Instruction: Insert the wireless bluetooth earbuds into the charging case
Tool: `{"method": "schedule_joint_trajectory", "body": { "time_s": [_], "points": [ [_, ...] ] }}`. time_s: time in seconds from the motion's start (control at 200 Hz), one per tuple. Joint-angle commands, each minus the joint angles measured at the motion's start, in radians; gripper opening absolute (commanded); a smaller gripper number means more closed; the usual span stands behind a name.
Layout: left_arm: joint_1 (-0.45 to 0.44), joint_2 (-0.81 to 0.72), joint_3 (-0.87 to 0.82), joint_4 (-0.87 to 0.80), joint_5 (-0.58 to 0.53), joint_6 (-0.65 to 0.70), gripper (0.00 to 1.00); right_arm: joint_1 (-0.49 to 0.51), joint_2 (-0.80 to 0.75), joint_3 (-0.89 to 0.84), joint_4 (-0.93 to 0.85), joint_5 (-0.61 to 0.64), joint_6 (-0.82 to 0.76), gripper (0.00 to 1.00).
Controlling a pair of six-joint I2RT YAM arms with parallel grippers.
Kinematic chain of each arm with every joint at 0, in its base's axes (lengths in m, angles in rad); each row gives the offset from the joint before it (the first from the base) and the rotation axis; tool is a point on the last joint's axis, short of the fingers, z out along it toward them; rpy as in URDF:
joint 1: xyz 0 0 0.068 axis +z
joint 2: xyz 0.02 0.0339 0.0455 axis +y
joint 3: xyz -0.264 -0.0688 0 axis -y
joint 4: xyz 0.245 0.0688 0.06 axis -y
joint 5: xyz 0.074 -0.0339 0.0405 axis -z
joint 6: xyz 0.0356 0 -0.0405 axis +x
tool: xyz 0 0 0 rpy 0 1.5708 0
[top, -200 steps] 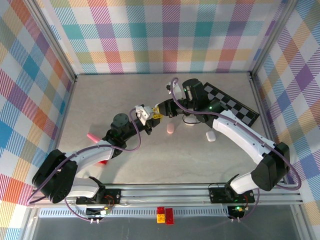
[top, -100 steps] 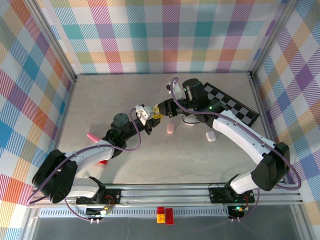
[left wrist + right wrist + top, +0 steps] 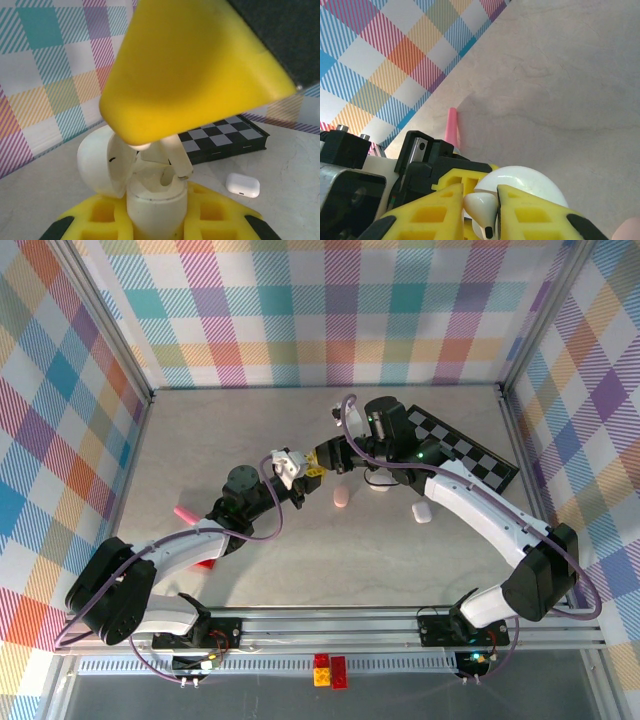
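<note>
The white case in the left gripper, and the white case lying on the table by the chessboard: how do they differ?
The held case has its lid open; the table case is closed. The held case stands upright in the left gripper; the table case lies flat. The right gripper holds an earbud in the held case's opening; no gripper touches the table case. Both are white and glossy.
</note>
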Motion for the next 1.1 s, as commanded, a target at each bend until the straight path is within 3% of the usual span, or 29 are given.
{"method": "schedule_joint_trajectory", "body": {
  "time_s": [0.0,1.095],
  "points": [
    [-0.013,0.007,0.029,0.035,0.048,-0.019,0.04,-0.003,0.008,0.023,0.066,-0.008,-0.013,0.21],
    [-0.011,-0.019,0.037,0.046,0.030,-0.105,0.04,-0.003,-0.010,-0.007,0.031,0.039,-0.069,0.21]
  ]
}}
